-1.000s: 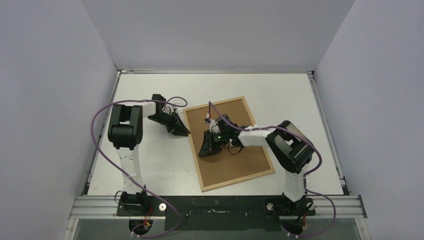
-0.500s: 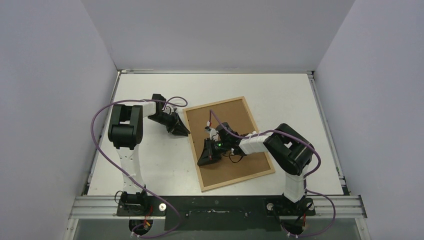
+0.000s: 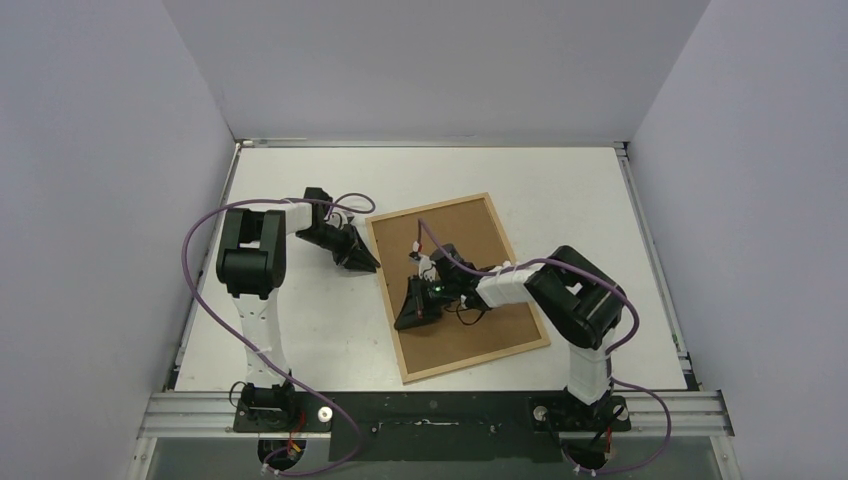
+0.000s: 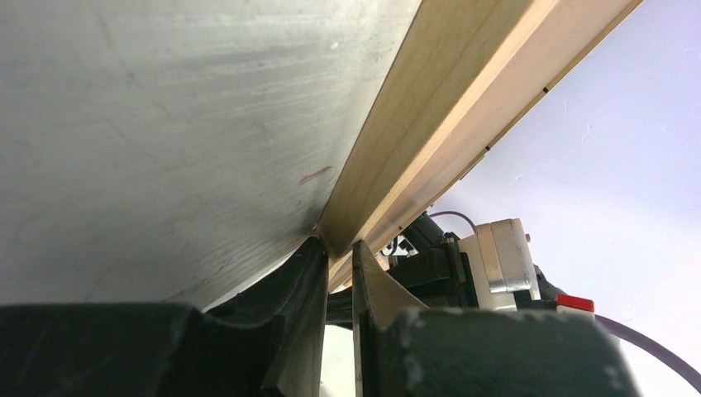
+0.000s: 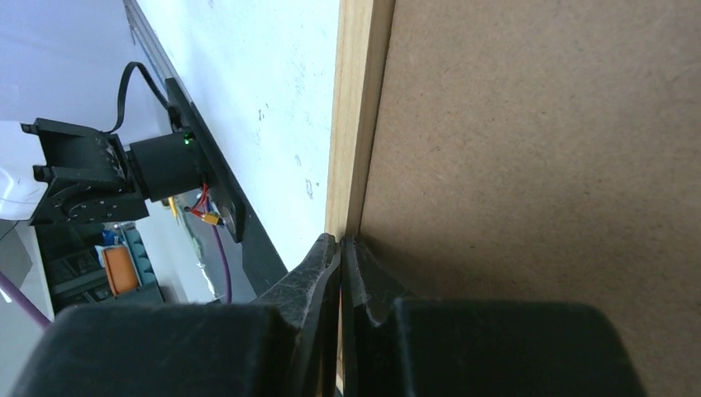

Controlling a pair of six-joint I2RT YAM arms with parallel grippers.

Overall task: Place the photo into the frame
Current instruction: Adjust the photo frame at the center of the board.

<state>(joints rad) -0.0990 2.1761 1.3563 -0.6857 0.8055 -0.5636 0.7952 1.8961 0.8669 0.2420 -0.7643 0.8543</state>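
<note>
The frame (image 3: 478,362) lies back-up on the table (image 3: 300,330), its brown backing board (image 3: 500,320) facing the camera. The photo shows in no view. The left gripper (image 4: 337,246) pinches the frame's left rail (image 4: 430,124) near the far corner. The right gripper (image 5: 340,241) has its fingers pressed together, with the tips at the seam between rail and board.

This looks like the step of opening the back. Next, the tips likely need to work under the board's edge. There is bare table to the left and beyond.
</note>
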